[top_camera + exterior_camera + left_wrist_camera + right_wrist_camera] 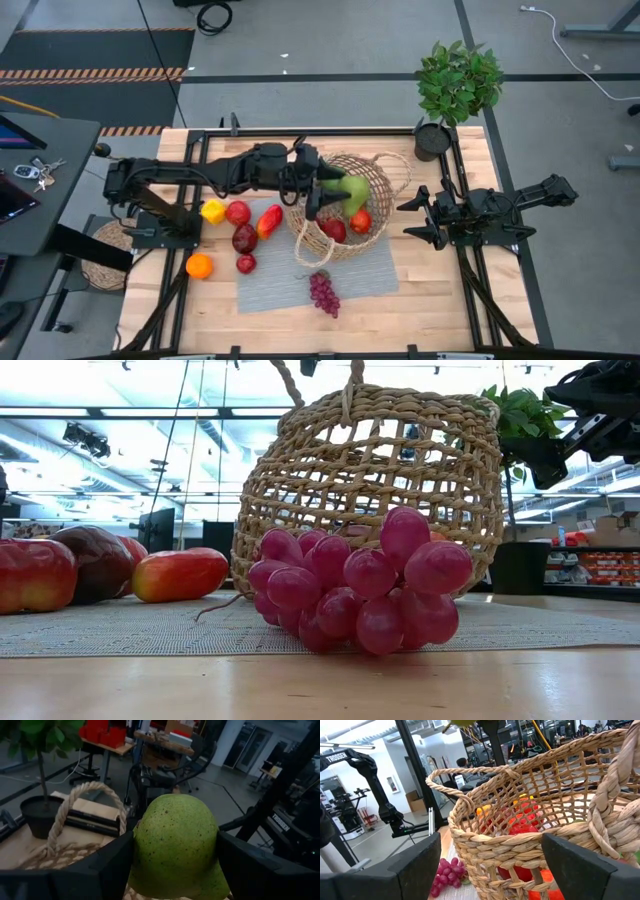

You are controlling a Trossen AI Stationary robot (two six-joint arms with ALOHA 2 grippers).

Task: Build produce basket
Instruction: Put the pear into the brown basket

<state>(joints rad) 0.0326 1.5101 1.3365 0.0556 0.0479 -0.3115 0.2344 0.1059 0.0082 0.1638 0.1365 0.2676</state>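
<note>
The tan wicker basket (350,205) stands on a grey mat, with red fruit (347,226) inside; it also shows in the low view (370,480) and the right wrist view (545,835). My left gripper (325,185) is over the basket's left part, shut on a green pear (352,192). My right gripper (418,217) is open and empty just right of the basket. Purple grapes (323,292) lie on the mat's near edge. A yellow pepper (213,211), apples (240,225), a red-and-yellow mango (269,220) and an orange (199,265) lie left of the basket. My left gripper pinches the green pear (175,845) between its two fingers (100,865), one on each flank of its upper part. The fingers come level from the table's left. The pear is lifted clear, above the basket's inside.
A potted leafy plant (455,85) stands at the table's far right corner. A flat woven mat (100,255) lies off the table's left edge. The grey mat (290,285) covers the middle of the table. Bare wood shows along the near edge.
</note>
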